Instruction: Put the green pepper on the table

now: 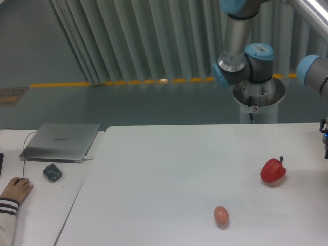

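No green pepper shows anywhere in the camera view. The large white table (169, 174) fills the middle and right. The arm (241, 56) rises behind the table's far edge and bends off to the right. Only a dark sliver of my gripper (325, 139) shows at the right border, above the table's right side. Its fingers are cut off by the frame, so I cannot see whether anything is held.
A red bell pepper (272, 171) with a dark stem lies on the table at the right. A brownish egg (221, 215) lies near the front. On the smaller desk at the left are a closed laptop (61, 142), a mouse (52, 172) and a person's hand (16, 189).
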Robot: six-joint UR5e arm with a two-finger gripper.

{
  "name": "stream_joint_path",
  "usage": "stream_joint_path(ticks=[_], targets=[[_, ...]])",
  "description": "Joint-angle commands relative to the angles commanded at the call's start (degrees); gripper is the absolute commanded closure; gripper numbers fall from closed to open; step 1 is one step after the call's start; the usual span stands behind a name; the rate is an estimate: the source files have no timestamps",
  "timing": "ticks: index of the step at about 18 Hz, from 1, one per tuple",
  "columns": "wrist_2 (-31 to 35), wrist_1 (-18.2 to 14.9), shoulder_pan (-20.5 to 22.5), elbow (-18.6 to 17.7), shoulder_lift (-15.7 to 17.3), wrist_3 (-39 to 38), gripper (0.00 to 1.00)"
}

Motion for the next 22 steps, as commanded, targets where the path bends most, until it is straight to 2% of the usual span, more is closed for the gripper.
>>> stream_joint_path(ticks=[7, 8, 10, 12, 15, 17, 22], targets=[[1.2, 0.4, -0.1, -0.1, 0.0, -0.1, 0.0], [3.1, 0.9, -0.1, 0.0, -0.1, -0.2, 0.0], [6.8, 3.8, 0.3, -0.1, 0.0, -0.4, 0.0], [9.0, 5.0, 1.3, 0.0, 0.3, -2.2, 0.0], [7.8, 5.7, 4.1, 0.2, 2.2, -10.0, 0.0], [7.7, 6.1, 5.2, 0.0, 2.2, -9.9, 0.0], [4.7, 6.0, 11.2, -1.1, 2.4, -7.8, 0.0]])
